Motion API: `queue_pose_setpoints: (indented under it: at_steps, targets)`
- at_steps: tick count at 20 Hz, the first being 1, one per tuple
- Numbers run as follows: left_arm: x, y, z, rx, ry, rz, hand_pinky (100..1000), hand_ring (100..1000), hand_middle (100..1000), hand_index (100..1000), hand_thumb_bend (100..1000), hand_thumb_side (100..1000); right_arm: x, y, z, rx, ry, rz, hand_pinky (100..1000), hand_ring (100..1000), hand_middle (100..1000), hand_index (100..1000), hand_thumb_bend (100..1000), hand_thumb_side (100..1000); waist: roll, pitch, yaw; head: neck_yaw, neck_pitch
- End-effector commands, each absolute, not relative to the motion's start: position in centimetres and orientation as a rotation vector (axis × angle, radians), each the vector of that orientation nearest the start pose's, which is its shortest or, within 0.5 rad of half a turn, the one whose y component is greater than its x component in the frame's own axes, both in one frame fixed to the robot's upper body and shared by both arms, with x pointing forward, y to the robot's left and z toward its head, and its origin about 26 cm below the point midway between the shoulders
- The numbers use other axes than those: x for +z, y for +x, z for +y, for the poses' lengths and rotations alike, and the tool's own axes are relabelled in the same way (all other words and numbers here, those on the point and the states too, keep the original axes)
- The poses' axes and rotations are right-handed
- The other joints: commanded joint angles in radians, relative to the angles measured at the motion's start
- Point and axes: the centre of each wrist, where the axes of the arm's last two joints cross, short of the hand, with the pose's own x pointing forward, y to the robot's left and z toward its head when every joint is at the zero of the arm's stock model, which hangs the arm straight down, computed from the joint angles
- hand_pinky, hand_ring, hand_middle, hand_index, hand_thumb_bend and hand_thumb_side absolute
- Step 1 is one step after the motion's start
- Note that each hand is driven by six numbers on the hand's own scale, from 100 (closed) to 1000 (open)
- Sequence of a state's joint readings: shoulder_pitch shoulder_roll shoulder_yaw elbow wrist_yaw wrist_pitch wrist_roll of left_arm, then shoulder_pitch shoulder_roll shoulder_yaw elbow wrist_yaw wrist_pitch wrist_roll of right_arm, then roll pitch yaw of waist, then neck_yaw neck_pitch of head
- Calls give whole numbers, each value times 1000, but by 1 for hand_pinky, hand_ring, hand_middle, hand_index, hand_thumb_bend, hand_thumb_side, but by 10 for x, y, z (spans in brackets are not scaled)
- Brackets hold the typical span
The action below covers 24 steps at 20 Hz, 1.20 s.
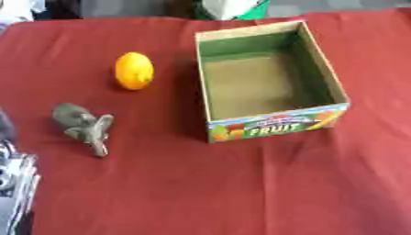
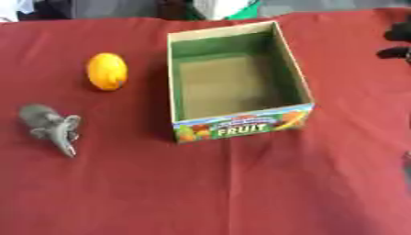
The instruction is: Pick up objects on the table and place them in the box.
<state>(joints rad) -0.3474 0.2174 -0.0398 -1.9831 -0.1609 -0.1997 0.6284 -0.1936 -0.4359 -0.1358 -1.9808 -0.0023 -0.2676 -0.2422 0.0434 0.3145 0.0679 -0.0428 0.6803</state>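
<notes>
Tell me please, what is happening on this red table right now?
Nothing is being held at this moment. The cardboard box printed FRUIT stands open with nothing inside. To its left, on the red cloth, lie an orange fruit and, nearer the robot, a small grey toy animal. Part of the right hand shows at the right edge, apart from everything; its fingers cannot be made out.

Right hand (image 2: 397,43) — cut off, fingers unclear
</notes>
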Motion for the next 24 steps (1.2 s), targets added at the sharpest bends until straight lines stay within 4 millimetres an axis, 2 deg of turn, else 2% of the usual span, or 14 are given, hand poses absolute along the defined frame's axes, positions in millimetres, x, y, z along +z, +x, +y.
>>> queue_pose_setpoints:
  at_steps: [1,5,12,19,24]
  targets:
    - [209,304,235,331,453,-2598,731,672,782,855,100,803,201,285,-322,159,-478,-2514,590,701,641,779,100,1000,-4,-21,-1,-3,14]
    - [218,305,242,264,507,-2628,730,675,780,854,100,788,201,284,-323,163,-478,-2512,590,701,641,779,100,1000,-2,-27,0,-2,20]
    - [249,305,267,36,765,-2659,729,681,777,855,104,773,201,284,-324,177,-483,-2508,590,701,641,778,100,1000,7,-38,5,-4,24]
    - [272,301,286,-219,974,-2575,740,713,797,884,178,783,203,284,-324,189,-484,-2513,590,702,641,778,100,1000,8,-39,1,-2,19]
    - [284,298,296,-371,1076,-2477,747,722,804,894,178,791,203,284,-324,191,-482,-2515,590,702,641,777,100,1000,8,-39,-4,2,18]
